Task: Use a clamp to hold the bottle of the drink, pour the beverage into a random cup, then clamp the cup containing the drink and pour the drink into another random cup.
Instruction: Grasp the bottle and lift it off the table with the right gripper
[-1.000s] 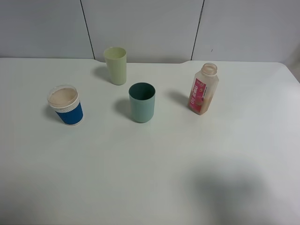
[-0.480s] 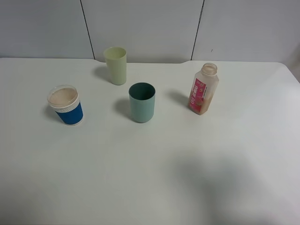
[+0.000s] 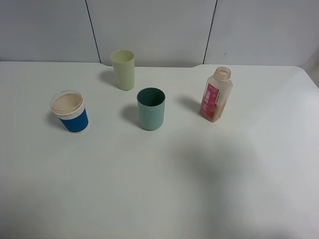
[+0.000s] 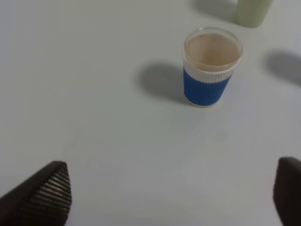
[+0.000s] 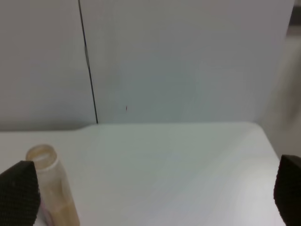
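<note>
Both claws are released and hold nothing. The left gripper [image 4: 164, 193] has its fingers [image 4: 42, 195] wide apart over the bare table [image 3: 149, 189], with the blue cup [image 3: 71, 112] ahead of it. The right gripper [image 5: 154, 190] gapes too, the bottle [image 3: 216, 97] in front of it.

The bottle stands upright at the far right, with a little tan liquid in its base. The teal cup [image 3: 151, 108] stands mid-table, dark inside. The blue cup, at the left, looks filled with the drink [image 4: 211, 49].

Both pours seem done, so the step is likely withdrawal. Each arm should lift clear of the rims, because a nudge could spill the blue cup.
</note>
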### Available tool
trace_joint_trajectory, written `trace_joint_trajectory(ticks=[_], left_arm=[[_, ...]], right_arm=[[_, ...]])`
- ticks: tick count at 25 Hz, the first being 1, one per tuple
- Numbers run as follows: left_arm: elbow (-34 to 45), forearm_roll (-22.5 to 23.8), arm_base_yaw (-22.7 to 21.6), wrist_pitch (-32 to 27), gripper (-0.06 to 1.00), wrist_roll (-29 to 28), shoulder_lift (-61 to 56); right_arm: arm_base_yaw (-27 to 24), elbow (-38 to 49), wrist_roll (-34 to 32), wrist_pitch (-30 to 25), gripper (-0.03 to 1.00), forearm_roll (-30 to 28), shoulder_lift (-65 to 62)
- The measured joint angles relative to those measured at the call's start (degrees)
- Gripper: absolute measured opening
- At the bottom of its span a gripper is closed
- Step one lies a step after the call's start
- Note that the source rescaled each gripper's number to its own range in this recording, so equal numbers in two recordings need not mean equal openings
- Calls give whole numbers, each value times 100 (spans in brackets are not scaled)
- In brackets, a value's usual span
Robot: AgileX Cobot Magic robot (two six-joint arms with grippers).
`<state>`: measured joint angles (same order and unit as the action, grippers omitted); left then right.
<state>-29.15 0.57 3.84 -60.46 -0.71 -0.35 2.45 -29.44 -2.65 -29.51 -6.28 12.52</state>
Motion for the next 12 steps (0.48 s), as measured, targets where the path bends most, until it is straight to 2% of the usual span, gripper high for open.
trace_joint_trajectory(ticks=[6, 9, 12], left_arm=[[0, 0, 0, 0, 58, 0, 0], [0, 0, 0, 0, 58, 0, 0], [0, 0, 0, 0, 58, 0, 0]], right_arm=[[0, 0, 18, 301, 100, -40, 941], [0, 0, 265, 804, 100, -132, 1673], [0, 0, 381, 985, 100, -146, 2006]])
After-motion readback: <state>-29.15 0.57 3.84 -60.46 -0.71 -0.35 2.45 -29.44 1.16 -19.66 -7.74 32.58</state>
